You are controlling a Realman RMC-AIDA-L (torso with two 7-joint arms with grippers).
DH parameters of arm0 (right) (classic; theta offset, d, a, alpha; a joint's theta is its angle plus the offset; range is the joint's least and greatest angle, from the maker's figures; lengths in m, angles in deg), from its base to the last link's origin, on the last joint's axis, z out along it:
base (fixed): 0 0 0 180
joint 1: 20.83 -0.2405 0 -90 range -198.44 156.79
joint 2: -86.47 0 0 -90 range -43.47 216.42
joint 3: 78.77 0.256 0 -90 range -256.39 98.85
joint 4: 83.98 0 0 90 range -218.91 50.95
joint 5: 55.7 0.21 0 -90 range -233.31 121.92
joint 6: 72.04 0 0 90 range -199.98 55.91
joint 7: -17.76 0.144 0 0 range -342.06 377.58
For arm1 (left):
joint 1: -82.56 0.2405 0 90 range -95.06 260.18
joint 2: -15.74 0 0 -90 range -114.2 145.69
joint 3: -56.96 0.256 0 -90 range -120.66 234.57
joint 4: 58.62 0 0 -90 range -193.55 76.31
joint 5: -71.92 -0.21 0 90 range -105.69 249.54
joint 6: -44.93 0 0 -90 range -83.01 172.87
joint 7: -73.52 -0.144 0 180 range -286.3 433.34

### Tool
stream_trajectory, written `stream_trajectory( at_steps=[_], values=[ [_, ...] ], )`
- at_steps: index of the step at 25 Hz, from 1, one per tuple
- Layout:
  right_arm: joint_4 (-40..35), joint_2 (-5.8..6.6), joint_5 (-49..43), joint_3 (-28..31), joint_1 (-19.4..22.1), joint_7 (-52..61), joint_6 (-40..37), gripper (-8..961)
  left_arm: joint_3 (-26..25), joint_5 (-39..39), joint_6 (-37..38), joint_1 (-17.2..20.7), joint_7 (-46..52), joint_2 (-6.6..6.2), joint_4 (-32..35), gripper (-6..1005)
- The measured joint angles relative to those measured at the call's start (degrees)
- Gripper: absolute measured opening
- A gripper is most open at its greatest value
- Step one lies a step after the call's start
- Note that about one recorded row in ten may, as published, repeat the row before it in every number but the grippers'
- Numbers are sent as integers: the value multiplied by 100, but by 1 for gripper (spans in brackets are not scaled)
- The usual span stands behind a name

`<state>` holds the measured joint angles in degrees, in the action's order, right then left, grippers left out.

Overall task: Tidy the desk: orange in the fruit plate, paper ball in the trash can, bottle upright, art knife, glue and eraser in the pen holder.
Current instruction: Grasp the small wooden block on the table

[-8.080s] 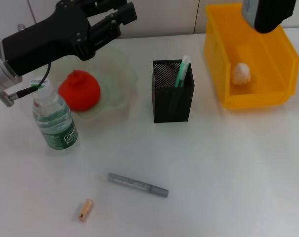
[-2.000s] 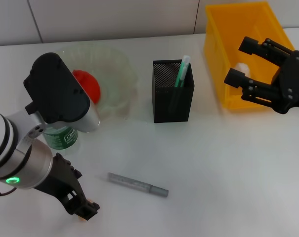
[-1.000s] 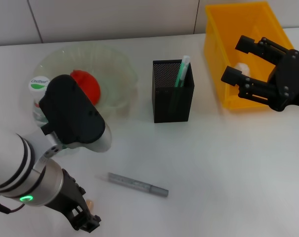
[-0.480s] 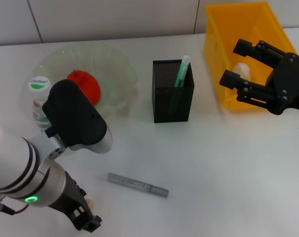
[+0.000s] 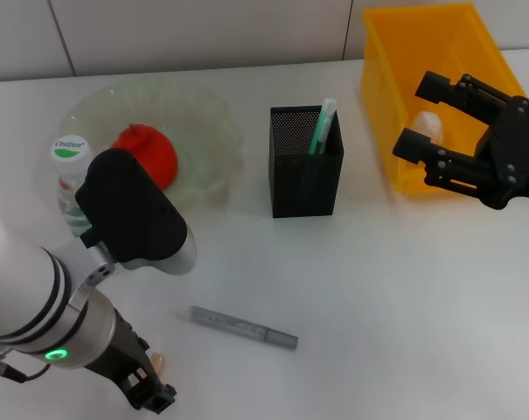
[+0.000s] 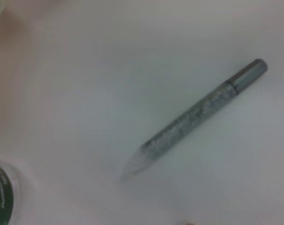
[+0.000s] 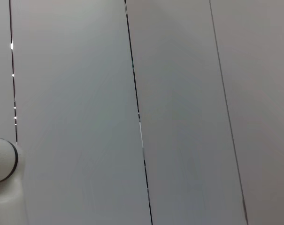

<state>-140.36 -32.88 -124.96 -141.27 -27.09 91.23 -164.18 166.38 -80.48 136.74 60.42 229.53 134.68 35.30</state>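
Our left gripper (image 5: 152, 398) had dropped to the lower left, onto the eraser (image 5: 156, 360) — whether it had closed we couldn't tell. The right gripper (image 5: 435, 118) stayed spread open by the trash can (image 5: 382, 61) — eraser pickup underway, we judged.

Orange (image 5: 144, 152) in fruit plate (image 5: 198, 114); bottle (image 5: 73, 171) upright; paper ball (image 5: 427, 125) in trash can (image 5: 386, 83).

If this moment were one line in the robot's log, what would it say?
left gripper: down at tiny tan-orange eraser stub | right gripper: open, before yellow plastic trash can | grey stick: lying on table
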Motion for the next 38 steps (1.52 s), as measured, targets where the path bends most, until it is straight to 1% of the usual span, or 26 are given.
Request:
stream_trajectory(
  at_steps=[11, 13, 18, 24, 30, 33, 34, 38],
  values=[
    [-2, -2, 0, 80, 25, 0, -148, 816, 37, -60, 3, -1, 0, 4, -41, 652],
    [-3, -3, 0, 82, 27, 0, -160, 816, 46, -61, 21, -4, 0, 6, -41, 492],
    [-4, -2, 0, 82, 30, 0, -164, 816, 46, -61, 38, -23, 13, 6, -41, 419],
    [-4, -1, 0, 80, 28, 1, -185, 816, 53, -61, 55, -53, 75, 6, -41, 379],
    [10, 0, 1, 80, 28, 1, -225, 816, 66, -61, 69, -88, 87, 6, -45, 313],
    [12, 0, 1, 79, 28, 0, -227, 816, 85, -61, 80, -115, 91, 11, -87, 269],
    [13, 0, 0, 80, 28, 1, -230, 816, 97, -61, 91, -174, 120, 14, -200, 255],
    [14, 0, 1, 80, 28, 1, -235, 816, 127, -60, 97, -243, 154, 15, -289, 255]
  ],
)
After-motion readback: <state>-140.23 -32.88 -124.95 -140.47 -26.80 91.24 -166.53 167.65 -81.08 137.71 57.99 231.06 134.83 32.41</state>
